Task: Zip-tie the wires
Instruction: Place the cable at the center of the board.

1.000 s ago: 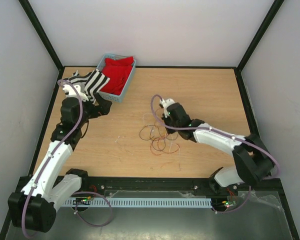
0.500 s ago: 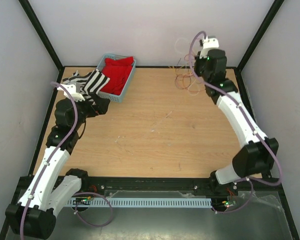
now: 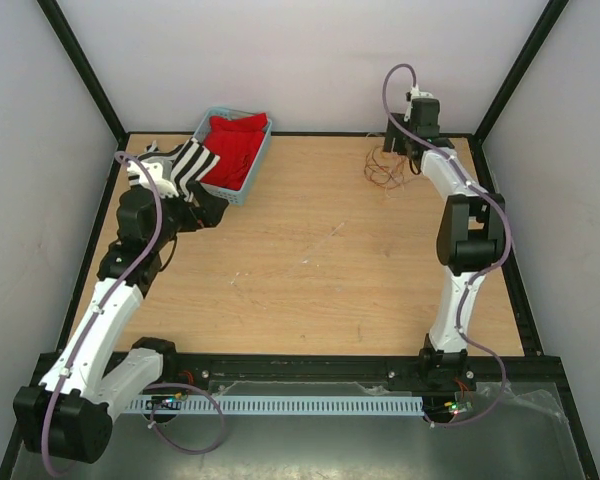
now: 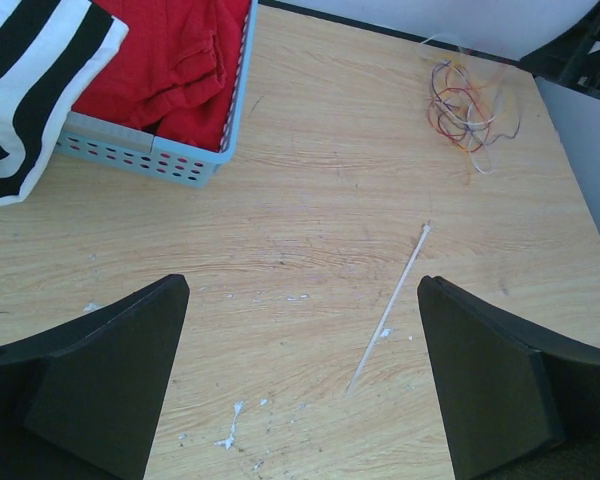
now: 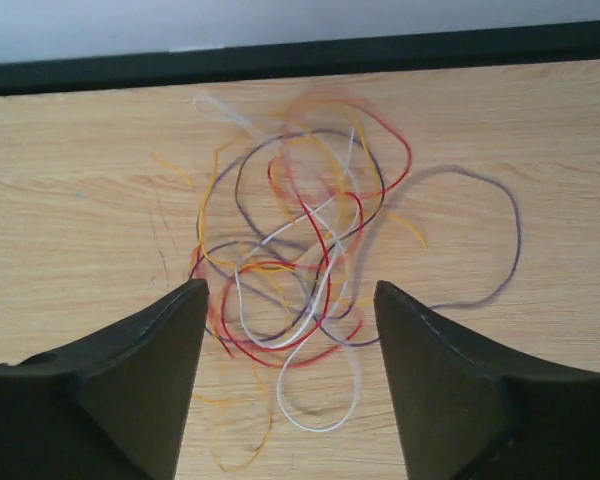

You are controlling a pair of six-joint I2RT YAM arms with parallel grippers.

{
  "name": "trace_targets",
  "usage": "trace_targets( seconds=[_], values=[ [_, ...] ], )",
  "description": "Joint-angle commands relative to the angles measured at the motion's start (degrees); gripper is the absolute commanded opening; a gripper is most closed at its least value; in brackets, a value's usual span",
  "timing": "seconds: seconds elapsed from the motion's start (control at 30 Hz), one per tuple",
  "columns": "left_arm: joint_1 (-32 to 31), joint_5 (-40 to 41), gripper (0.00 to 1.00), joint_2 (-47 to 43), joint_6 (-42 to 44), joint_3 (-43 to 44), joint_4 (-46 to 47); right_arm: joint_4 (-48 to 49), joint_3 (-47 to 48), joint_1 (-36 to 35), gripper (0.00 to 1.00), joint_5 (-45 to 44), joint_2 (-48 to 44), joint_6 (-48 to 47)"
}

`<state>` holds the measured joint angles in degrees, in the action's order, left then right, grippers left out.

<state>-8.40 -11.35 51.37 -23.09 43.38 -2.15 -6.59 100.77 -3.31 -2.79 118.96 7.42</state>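
Wires (image 3: 385, 170) lie in a loose tangle at the far right corner of the counter (image 3: 310, 270). Right pincer (image 5: 290, 300) spread apart above them, holding nothing. Left pincer (image 4: 300, 287) wide, empty, near basket (image 4: 145, 160).

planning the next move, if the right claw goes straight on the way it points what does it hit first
Most likely the loose tangle of thin red, orange, white and dark wires, lying on the wooden table and framed by the open right claw. Its height above them is unclear.
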Motion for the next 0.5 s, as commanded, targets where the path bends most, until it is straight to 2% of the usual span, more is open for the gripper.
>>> trace_targets(
  seconds=[0.0, 0.1, 0.23, 0.33, 0.47],
  values=[
    [0.0, -2.2, 0.99, 0.7, 0.2, 2.6, 0.9, 0.4, 2.9, -0.5, 0.85, -0.2, -3.6, 0.9],
    [0.0, -3.0, 0.99, 1.7, -1.8, 3.5, 0.9, 0.1, 0.6, -0.6, 0.91, -0.7, -7.4, -0.9],
    [0.0, -5.8, 0.99, 3.2, -4.7, 5.0, 0.9, 0.1, -4.9, -0.5, 0.92, -2.4, -12.0, -3.1],
    [0.1, -8.6, 0.99, 4.3, -5.2, 5.6, 1.0, -0.1, -8.9, -0.4, 0.87, 2.1, -13.2, -3.7],
    [0.0, -10.6, 0.99, 5.6, -5.2, 6.1, 1.1, -0.1, -14.2, -1.0, 0.76, 8.8, -12.5, -1.9]
  ],
)
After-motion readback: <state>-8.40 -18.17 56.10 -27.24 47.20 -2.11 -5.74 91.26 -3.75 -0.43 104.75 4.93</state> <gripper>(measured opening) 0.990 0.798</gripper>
